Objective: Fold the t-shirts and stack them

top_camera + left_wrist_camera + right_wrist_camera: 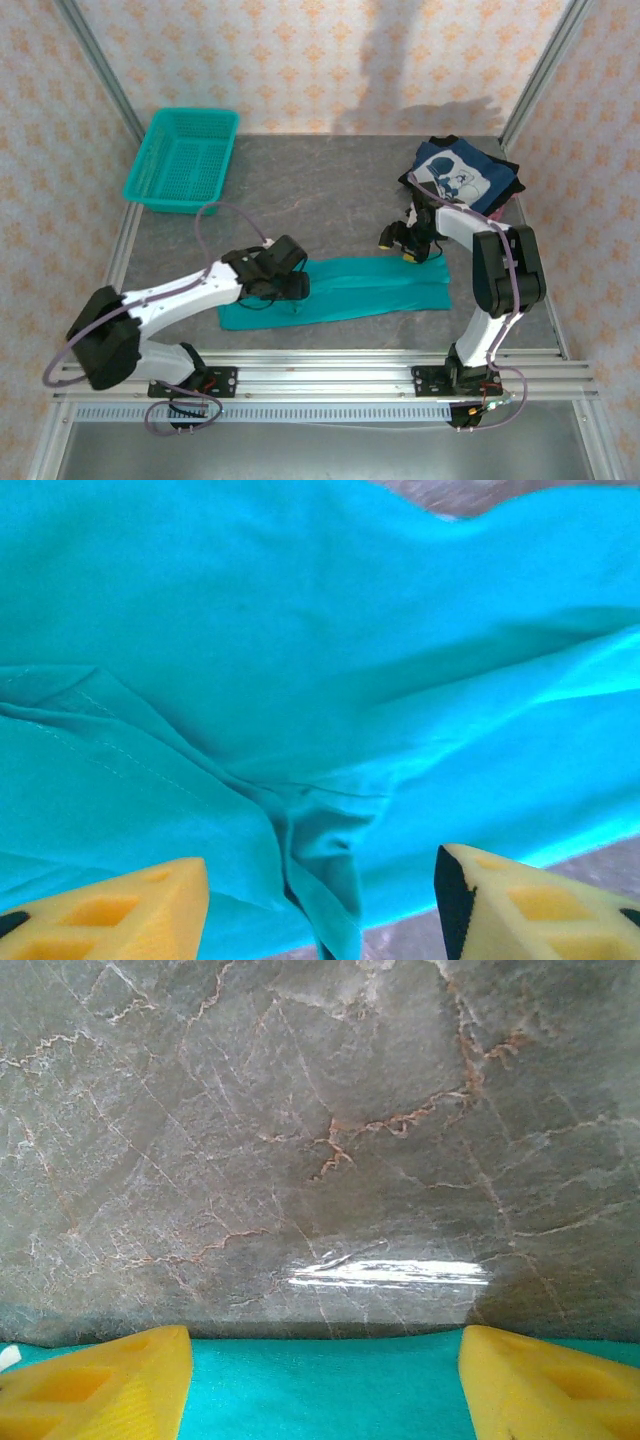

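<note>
The teal t-shirt [360, 288] lies as a long folded strip across the front middle of the table, print hidden. My left gripper [290, 285] hovers open over its left part; in the left wrist view a raised fold of the teal cloth [320, 850] sits between the yellow fingertips [110, 915], apart from them. My right gripper [410, 250] stands open at the strip's far right edge, with the teal cloth edge [325, 1385] between its yellow pads [100, 1385]. The navy t-shirt [462, 176] with white cartoon print rests folded at the back right.
A teal plastic mesh basket [183, 158] stands at the back left. Grey marbled tabletop [320, 1140] stretches beyond the right gripper. Metal frame posts rise at both back corners, and an aluminium rail [330, 378] runs along the near edge.
</note>
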Robot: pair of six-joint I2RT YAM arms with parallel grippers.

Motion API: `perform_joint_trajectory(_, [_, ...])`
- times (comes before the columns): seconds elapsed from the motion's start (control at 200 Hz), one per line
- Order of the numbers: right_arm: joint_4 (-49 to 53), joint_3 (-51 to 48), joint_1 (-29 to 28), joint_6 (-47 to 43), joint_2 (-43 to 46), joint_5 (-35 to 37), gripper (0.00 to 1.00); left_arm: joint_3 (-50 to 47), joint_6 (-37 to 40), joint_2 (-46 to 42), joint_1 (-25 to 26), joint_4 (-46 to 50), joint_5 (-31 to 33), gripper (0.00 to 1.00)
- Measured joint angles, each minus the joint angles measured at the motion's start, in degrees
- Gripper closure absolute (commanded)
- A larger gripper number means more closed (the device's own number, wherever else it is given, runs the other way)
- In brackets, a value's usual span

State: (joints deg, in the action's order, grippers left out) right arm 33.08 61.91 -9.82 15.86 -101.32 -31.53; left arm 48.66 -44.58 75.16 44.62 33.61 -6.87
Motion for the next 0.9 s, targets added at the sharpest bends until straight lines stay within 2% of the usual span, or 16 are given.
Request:
perform_joint_trajectory(0.075, [0.1, 0.3, 0.0, -0.1, -0.4, 0.0, 0.29, -1.0, -0.7, -2.4, -1.8, -0.2, -0.1, 0.30])
perform_joint_trajectory(0.155, [0.3, 0.9, 0.0, -0.1, -0.8, -0.1, 0.29, -1.1, -2.1, -2.8, -6.8, 1.1, 1.1, 0.30])
perform_joint_trajectory(0.255, [0.3, 1.2, 0.0, -0.1, -1.2, -0.3, 0.29, -0.7, -3.0, -0.4, -13.5, 4.1, 3.3, 0.30])
perform_joint_trajectory(0.345, [0.3, 1.6, 0.0, -0.1, -1.4, -0.5, 0.29, 0.4, -2.9, 3.4, -16.2, 5.7, 3.4, 0.34])
perform_joint_trajectory(0.49, [0.3, 1.9, -0.2, -0.1, -1.7, -0.5, 0.29, 4.5, -2.8, 9.7, -16.9, 8.7, 3.3, 0.45])
perform_joint_trajectory(0.666, [0.3, 1.9, -0.2, -0.1, -1.7, -0.6, 0.29, 5.6, -3.6, 12.7, -16.9, 9.4, 3.3, 0.48])
perform_joint_trajectory(0.816, [0.3, 1.9, -0.2, -0.1, -1.7, -0.7, 0.29, 7.9, -3.7, 15.9, -16.9, 9.7, 3.3, 0.61])
perform_joint_trajectory(0.901, [0.3, 1.9, -0.2, -0.3, -1.7, -0.7, 0.30, 9.3, -3.9, 17.9, -16.9, 10.0, 3.3, 0.73])
